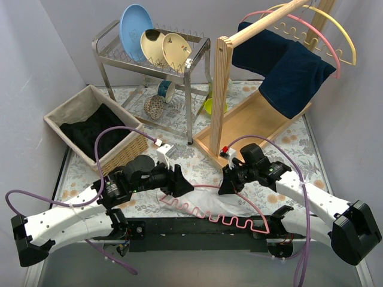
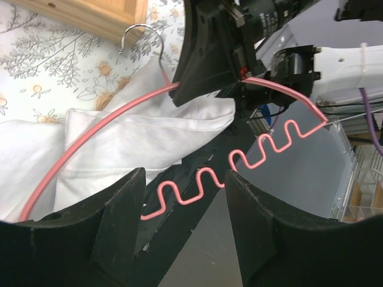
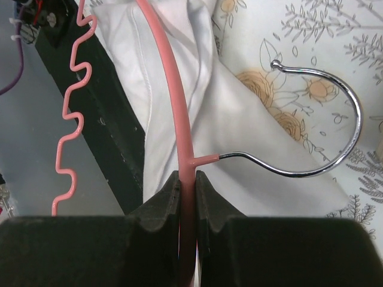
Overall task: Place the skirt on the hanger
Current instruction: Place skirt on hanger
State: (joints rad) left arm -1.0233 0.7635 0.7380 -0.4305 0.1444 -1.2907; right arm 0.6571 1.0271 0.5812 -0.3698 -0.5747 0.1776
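Observation:
A pink hanger [image 1: 222,216] with a wavy lower bar lies across a white skirt [image 1: 230,205] at the table's near edge. My right gripper [image 1: 228,185] is shut on the hanger's upper arm [image 3: 179,113], just below the neck of its metal hook [image 3: 335,149]; the skirt [image 3: 227,119] lies under it. My left gripper [image 1: 181,184] is open and empty, at the hanger's left end. In the left wrist view its fingers [image 2: 116,203] stand wide apart above the wavy bar [image 2: 197,185], beside the skirt [image 2: 137,143].
A wooden rack [image 1: 239,119] at back right carries a navy cloth [image 1: 290,69] and pink and yellow hangers [image 1: 326,42]. A dish rack [image 1: 149,54] with plates stands at the back. A wicker basket [image 1: 99,128] with dark cloth sits at left.

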